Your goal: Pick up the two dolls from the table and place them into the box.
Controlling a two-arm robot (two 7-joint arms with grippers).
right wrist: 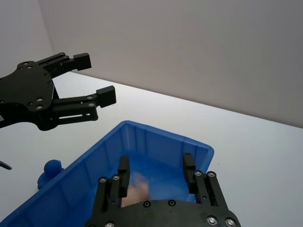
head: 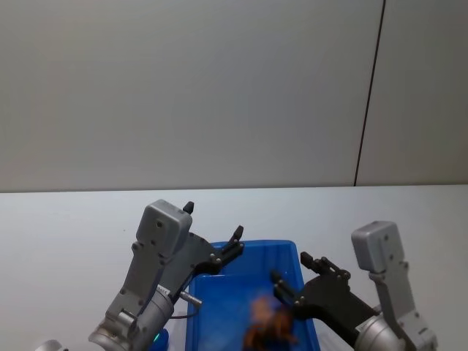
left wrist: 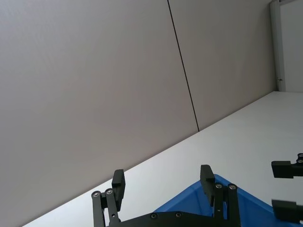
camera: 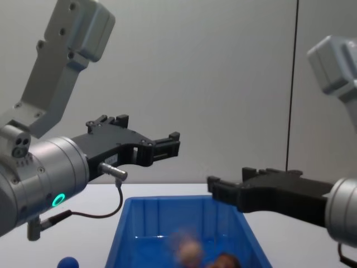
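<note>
Brown doll (head: pixel 272 327): inside the box, low in the head view and closest to it; a shaggy shape near the right-hand wall, just below the right pincer.

Pink doll (camera: pixel 188 250): also within the box walls, just beside the brown one on its left (both look smeared, so I cannot tell whether they lie settled on the box floor).

Box (head: pixel 270 254): bright blue, standing upright on the tabletop between the two arms, with its open top facing up.

Right pincer (right wrist: pixel 156 163): over the right side of the box, close above the rim, fingers spread apart and holding nothing.

Left pincer (left wrist: pixel 162 177): higher, over the far left corner of the box, fingers likewise spread and empty.

Tabletop (head: pixel 73 219): plain white, running back to the grey wall; a small blue rounded thing (right wrist: pixel 52 168) sits just beside the box's left wall (I cannot tell what it is).

Done so far: by my reading, both dolls are in the box and neither pincer grips anything, so the placing itself looks finished.

Left to do: probably only letting the dolls come to rest and drawing both arms up and clear of the rim.
</note>
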